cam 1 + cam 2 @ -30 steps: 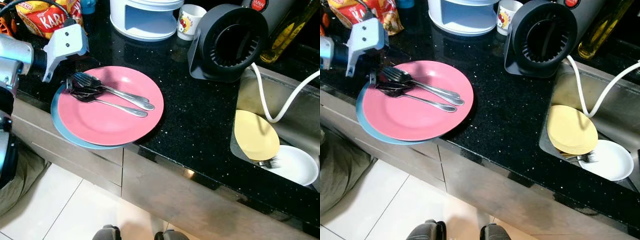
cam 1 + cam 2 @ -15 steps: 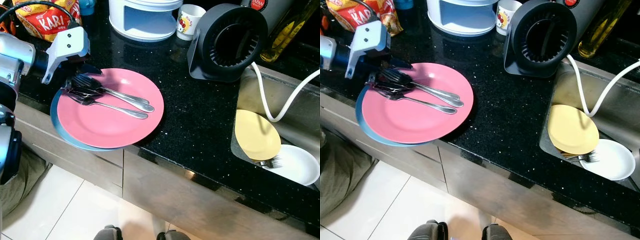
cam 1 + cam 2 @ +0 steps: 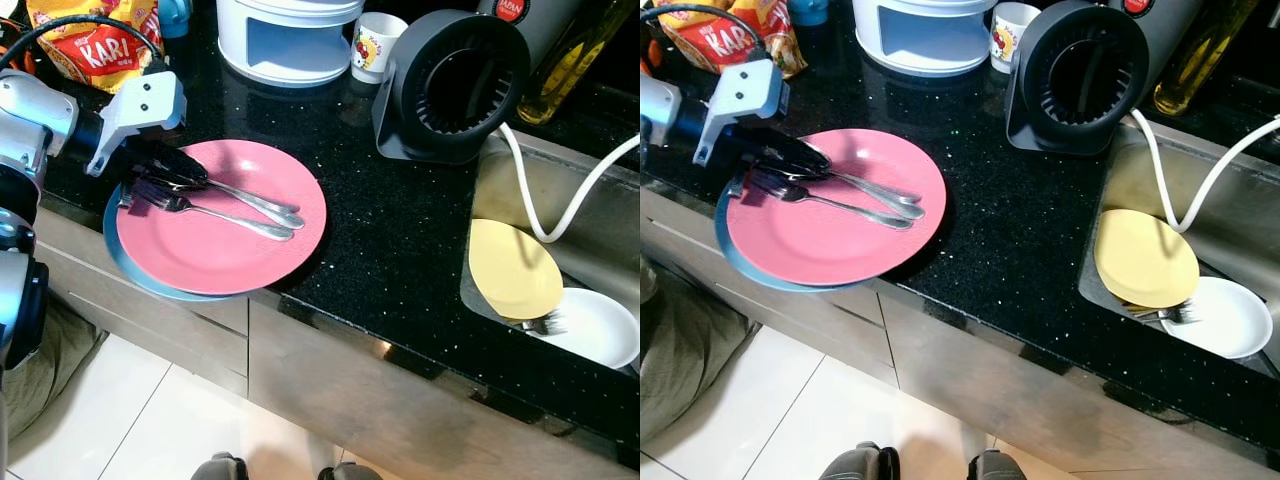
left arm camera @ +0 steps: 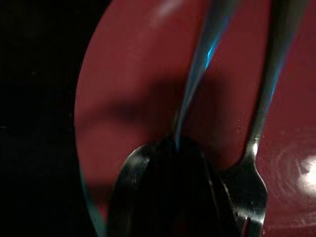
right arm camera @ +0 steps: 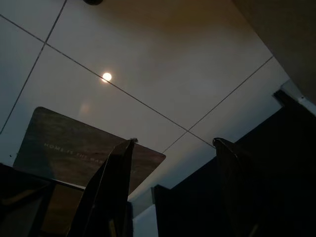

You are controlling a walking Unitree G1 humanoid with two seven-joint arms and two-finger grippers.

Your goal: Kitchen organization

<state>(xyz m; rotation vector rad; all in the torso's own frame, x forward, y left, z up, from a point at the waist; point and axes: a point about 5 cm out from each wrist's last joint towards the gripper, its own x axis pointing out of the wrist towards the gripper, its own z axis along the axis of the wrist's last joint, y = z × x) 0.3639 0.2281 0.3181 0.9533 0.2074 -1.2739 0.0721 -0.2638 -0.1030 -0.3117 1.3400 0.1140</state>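
Note:
A pink plate [image 3: 220, 240] lies on a blue plate [image 3: 122, 252] at the front left edge of the black counter. A spoon [image 3: 262, 204] and a fork [image 3: 235, 221] rest on the pink plate, handles pointing right. My left gripper [image 3: 170, 172] is low over the utensils' heads at the plate's left side. The left wrist view looks straight at the spoon bowl [image 4: 165, 192] and the fork [image 4: 249, 190] on the pink plate [image 4: 128, 89]. My right gripper [image 5: 174, 143] hangs open over the tiled floor.
The sink [image 3: 600, 245] at the right holds a yellow plate [image 3: 513, 268], a white plate [image 3: 595, 330] and a white hose [image 3: 560, 215]. A black appliance [image 3: 455, 85], a white appliance [image 3: 285, 35], a cup [image 3: 372, 45] and a snack bag [image 3: 95, 45] stand behind the plates.
My left gripper has moved right and down from the plate's rim onto the heads of the spoon and fork. The plates have stayed in place.

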